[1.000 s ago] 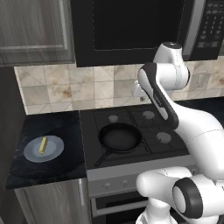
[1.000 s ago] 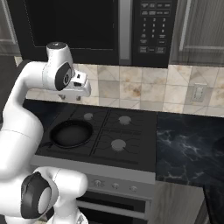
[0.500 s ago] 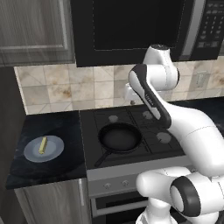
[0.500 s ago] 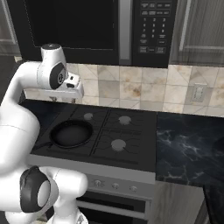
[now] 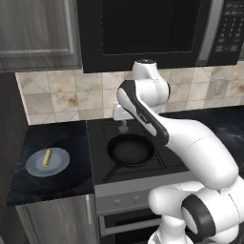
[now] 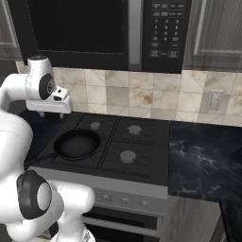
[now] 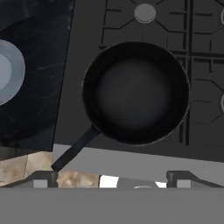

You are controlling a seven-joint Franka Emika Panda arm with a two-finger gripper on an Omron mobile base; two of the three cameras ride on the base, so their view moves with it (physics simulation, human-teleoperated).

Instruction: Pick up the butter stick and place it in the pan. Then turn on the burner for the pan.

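Sitting untouched on the flat round grey-blue plate (image 5: 47, 162), the small pale-yellow butter stick (image 5: 46, 158) is showing that nothing in the task is done yet: the pickup, the drop into the pan and the burner are all still ahead. The plate is resting on the dark marbled counter (image 5: 57, 183) to the left of the black stove (image 5: 138, 164), well apart from the round black frying pan (image 5: 130, 149), which is lying empty on the front left burner with its straight handle pointing toward the front edge.

The white arm's two-finger gripper (image 5: 123, 126) is hovering above the back of the pan, fingers spread wide and pinching nothing; the hand view is looking straight down into the empty pan (image 7: 135, 92), with the plate's edge (image 7: 9, 72) peeking in at the left.

Around them, a black microwave (image 6: 127, 33) is hanging over the stove, beige tiles (image 6: 142, 97) are backing it, and the row of knobs (image 6: 124, 201) is lining the stove front. Nothing appears to be blocking the path from the gripper across to the plate.
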